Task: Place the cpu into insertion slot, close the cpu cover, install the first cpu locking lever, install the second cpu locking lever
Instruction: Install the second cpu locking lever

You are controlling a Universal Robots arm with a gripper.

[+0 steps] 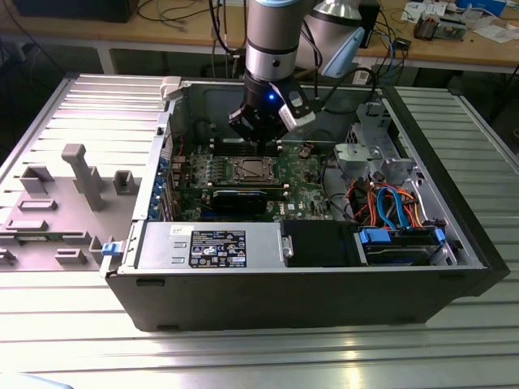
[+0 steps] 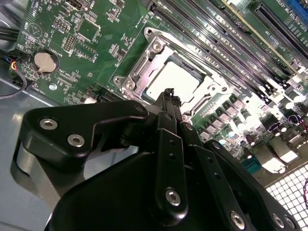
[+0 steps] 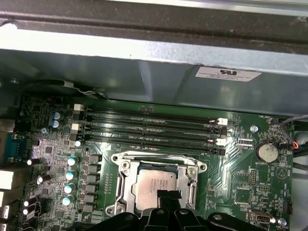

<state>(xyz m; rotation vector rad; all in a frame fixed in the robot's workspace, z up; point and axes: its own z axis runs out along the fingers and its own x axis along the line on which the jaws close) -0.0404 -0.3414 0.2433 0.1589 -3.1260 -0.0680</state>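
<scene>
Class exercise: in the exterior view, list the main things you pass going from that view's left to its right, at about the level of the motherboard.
Grey side panel → cpu under its cpu cover → silver drive cage → case's right wall.

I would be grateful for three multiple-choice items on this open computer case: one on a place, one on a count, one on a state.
1. Where does the cpu lie?
A. On the grey power-supply box
B. In the insertion slot, under the cpu cover
C. On the ribbed table beside the case

2. How many long memory slots run side by side near the socket?
A. Two
B. Four
C. Seven

3. How do the tips of the gripper stand?
A. Spread wide apart
B. Together, holding nothing
C. Clamped on a blue cable

Answers:
1 B: in both wrist views the silver chip sits in the insertion slot, framed by the cpu cover.
2 B: the first wrist view shows four parallel slots.
3 B: in the second wrist view the tips meet above the chip with nothing between them.
</scene>
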